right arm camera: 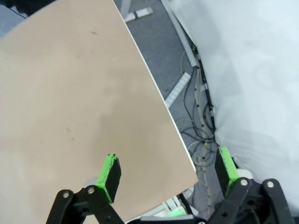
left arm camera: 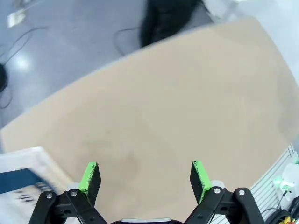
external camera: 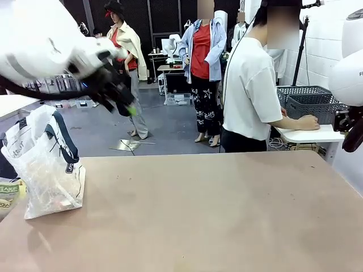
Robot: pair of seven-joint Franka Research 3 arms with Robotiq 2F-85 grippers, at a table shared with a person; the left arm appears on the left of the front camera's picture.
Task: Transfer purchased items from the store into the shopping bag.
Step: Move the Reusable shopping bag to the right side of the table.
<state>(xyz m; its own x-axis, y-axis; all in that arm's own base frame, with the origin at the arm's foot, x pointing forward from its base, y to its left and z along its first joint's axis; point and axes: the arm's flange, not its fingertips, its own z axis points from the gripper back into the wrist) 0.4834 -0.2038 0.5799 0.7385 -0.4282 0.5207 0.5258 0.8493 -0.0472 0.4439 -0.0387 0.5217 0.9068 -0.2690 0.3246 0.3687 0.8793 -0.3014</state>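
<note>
The shopping bag [external camera: 48, 170], translucent white with navy strap handles, stands at the table's left end. Small faint shapes, one with a touch of red, show through its bottom; I cannot tell what they are. My left gripper [external camera: 127, 105] hangs high above the table, up and to the right of the bag, blurred. In the left wrist view the left gripper [left arm camera: 145, 177] is open with nothing between its green pads, and the bag [left arm camera: 23, 172] lies at the lower left. My right gripper [right arm camera: 168, 170] is open and empty over the table's right edge.
A person [external camera: 249, 85] stands at the far right, one hand on a small white side table [external camera: 312, 135] beside dark grey mesh baskets [external camera: 309, 102]. A printed pack [external camera: 8, 192] lies at the left edge beside the bag. Cables [right arm camera: 196, 130] lie on the floor past the table's right edge.
</note>
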